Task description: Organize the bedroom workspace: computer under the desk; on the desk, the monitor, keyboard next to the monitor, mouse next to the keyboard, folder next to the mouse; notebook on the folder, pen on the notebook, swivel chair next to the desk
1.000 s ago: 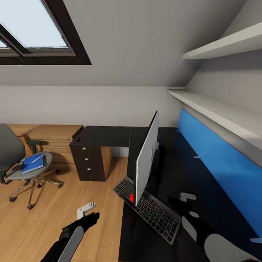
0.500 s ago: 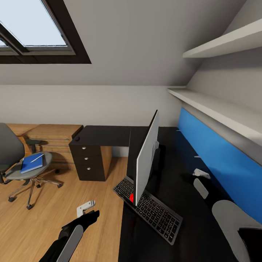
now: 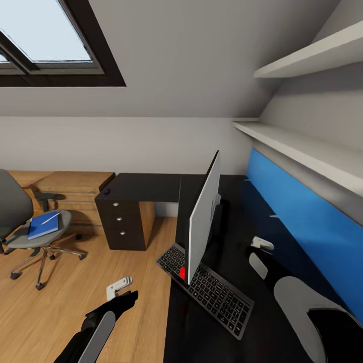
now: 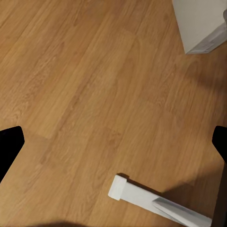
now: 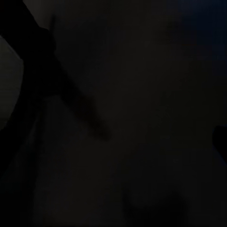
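The wide thin flat monitor [image 3: 203, 222] is standing edge-on on the glossy black L-shaped tabletop [image 3: 229, 322], with the slim silver-grey keyboard [image 3: 204, 288] lying at its foot, one end hanging past the tabletop's left edge. Behind the monitor the right tool [image 3: 261, 244] is hovering over the tabletop, near the blue wall panel [image 3: 302, 237]. Well to the left, the grey upholstered swivel chair [image 3: 20, 222] is sitting on the wooden floor [image 3: 65, 307] — the flat blue folder [image 3: 42, 227] lying on its seat, the thin white pen [image 3: 52, 218] on the folder. The left tool [image 3: 119, 286] is hanging over the floor beside the tabletop.

I'm getting head view looking down across desk [image 3: 237, 242]; left wrist facing wooden floor [image 4: 85, 85] closely; right wrist facing dark desktop.
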You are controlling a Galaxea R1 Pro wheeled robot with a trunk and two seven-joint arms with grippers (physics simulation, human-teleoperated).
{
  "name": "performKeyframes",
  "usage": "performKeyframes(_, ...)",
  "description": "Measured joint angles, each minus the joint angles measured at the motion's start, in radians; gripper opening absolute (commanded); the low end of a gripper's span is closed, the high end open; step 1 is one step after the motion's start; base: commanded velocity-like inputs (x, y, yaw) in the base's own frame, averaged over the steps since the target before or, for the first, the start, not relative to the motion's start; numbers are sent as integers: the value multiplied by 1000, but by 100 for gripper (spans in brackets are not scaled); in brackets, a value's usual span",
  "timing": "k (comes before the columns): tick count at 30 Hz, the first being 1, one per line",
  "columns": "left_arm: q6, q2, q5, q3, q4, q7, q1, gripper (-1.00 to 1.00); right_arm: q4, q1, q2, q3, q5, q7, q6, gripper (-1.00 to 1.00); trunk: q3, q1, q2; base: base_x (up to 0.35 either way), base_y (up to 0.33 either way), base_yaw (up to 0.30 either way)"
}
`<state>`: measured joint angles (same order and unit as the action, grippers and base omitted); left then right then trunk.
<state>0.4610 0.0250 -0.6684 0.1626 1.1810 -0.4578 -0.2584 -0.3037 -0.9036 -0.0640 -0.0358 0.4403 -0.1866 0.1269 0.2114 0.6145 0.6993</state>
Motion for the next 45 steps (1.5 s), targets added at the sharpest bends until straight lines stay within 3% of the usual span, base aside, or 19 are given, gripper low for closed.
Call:
performKeyframes(15,0,-1,-10,0,-3,-1,0,100,2,0,17,1,0,2,-3,100,47,58,105,0,0,0)
performKeyframes(45,0,-3,-9,1,-8,-3,0,100,3,0,20,1,-2,4,-10,100,143,173,316,0,0,26)
